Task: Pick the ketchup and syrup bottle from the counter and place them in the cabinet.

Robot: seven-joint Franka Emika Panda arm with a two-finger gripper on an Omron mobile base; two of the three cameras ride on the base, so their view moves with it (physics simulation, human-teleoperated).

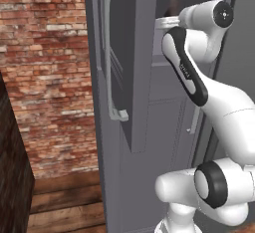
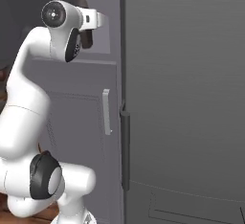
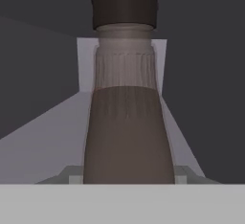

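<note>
The syrup bottle (image 3: 127,132), dull brown with a dark cap, stands upright between my fingers (image 3: 72,176), close in front of the hand camera. My gripper (image 1: 167,23) is shut on it and reaches into the open upper compartment of the cabinet (image 1: 144,77). In the right base view the syrup bottle (image 2: 87,39) shows behind my gripper (image 2: 94,19), just above the inner shelf (image 2: 95,61). That pale grey shelf (image 3: 38,141) runs back under the bottle to the rear wall. The ketchup and the counter are out of view.
The cabinet's door (image 1: 124,53) stands open towards me, its long silver bar handle (image 1: 109,53) to the left of my arm. A lower door with a short handle (image 2: 106,110) sits below the shelf. A wide flat grey panel (image 2: 191,98) stands right; a brick wall (image 1: 45,53) left.
</note>
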